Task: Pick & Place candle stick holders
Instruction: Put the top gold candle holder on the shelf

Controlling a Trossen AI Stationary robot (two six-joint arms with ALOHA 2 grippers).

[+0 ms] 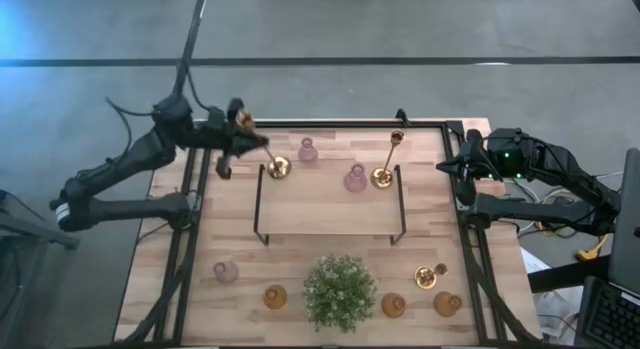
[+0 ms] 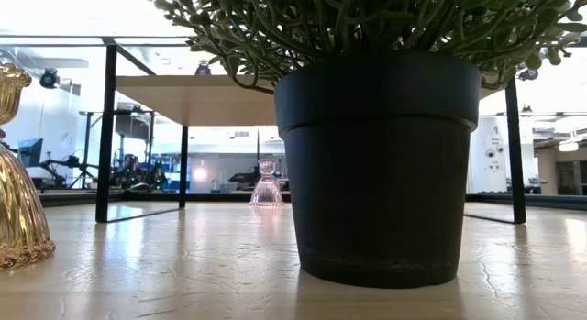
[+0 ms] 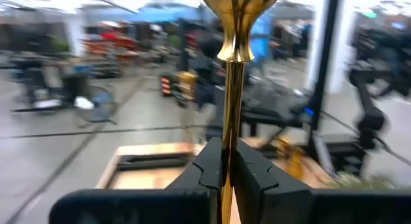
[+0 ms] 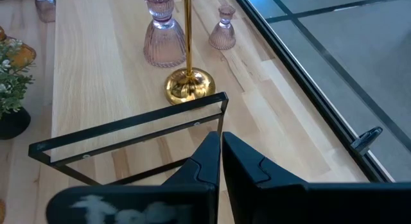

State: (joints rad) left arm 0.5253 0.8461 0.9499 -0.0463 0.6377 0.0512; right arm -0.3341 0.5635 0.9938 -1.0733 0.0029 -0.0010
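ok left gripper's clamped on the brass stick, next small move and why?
Probably lower it straight down, then release. The left gripper is shut on the brass candle stick holder, whose base sits at the shelf's left rear corner. Right gripper waits, shut.

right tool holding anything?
No. In the right wrist view the right tool is shut on nothing, above the black frame.

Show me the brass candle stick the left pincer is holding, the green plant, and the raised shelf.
brass candle stick (image 3: 232, 89): left wrist view, on its slim stem above the left pincer (image 3: 226, 161).
green plant (image 1: 339, 291): high view, middle of the foliage.
raised shelf (image 1: 330, 214): high view, bare wooden top.
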